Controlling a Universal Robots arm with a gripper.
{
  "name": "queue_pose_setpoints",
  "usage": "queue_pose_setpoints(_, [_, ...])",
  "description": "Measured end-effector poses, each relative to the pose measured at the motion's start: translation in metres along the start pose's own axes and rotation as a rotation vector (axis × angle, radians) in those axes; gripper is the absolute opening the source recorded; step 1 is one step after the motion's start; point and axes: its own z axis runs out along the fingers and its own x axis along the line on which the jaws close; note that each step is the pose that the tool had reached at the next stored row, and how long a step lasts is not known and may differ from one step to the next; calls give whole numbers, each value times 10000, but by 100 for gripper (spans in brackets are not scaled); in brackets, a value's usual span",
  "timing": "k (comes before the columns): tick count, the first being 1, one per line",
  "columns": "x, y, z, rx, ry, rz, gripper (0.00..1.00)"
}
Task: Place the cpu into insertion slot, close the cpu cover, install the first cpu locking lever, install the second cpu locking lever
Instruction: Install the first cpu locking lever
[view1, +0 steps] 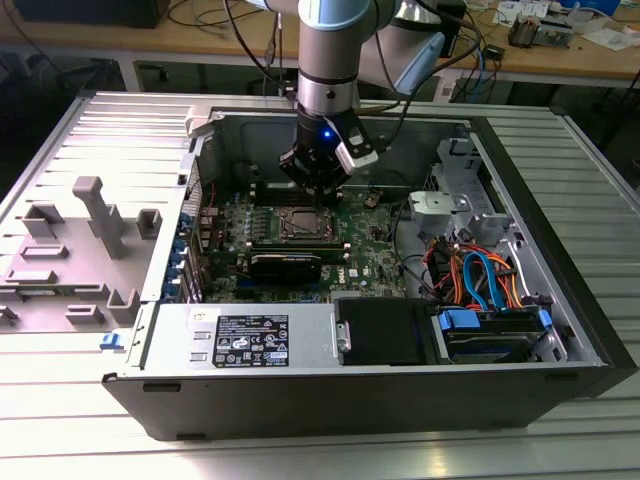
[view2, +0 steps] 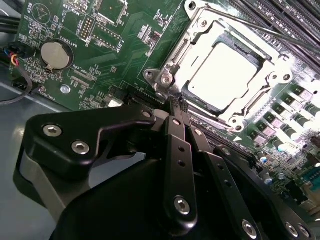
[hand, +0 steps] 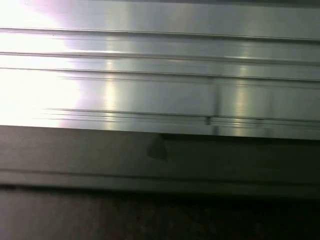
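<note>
Clenched together on nothing, the gripper (view2: 176, 102) hangs with its tips just beside a corner of the cpu cover (view2: 176, 56), which lies flat around the cpu (view2: 225, 75) seated in the insertion slot (view1: 303, 223), at the exterior view's centre.

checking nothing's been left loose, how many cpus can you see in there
1. The cpu lies in the insertion slot on the motherboard, framed by the cpu cover, just beyond the pincer. Another could be hidden under the arm.

Silver-grey cpu (view2: 227, 75); green motherboard (view2: 125, 47)
</note>
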Motion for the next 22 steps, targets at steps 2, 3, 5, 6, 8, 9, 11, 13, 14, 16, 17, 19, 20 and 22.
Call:
queue_pose_setpoints(2, [1, -4, 0, 1, 1, 4, 11])
queue_pose_setpoints(3, [1, -11, 0, 1, 1, 3, 11])
queue_pose_setpoints(5, [1, -15, 0, 1, 1, 3, 11])
queue_pose_setpoints(6, [2, -15, 0, 1, 1, 3, 11])
queue_pose_setpoints(8, [2, -16, 0, 1, 1, 3, 11])
queue_pose_setpoints(9, [2, -16, 0, 0, 1, 3, 11])
queue_pose_setpoints(11, [2, -19, 0, 0, 1, 2, 11])
queue_pose_setpoints(13, [1, -26, 0, 2, 2, 1, 11])
queue_pose_setpoints(14, [2, -35, 0, 1, 1, 3, 11])
queue_pose_setpoints(16, [3, -56, 1, 1, 2, 2, 11])
queue_pose_setpoints(17, [4, -65, 1, 0, 1, 3, 11])
queue_pose_setpoints(19, [4, -76, 1, 1, 1, 3, 11])
queue_pose_setpoints(20, [5, -79, 2, 1, 1, 3, 11])
queue_pose_setpoints(22, [5, -81, 2, 0, 1, 4, 11])
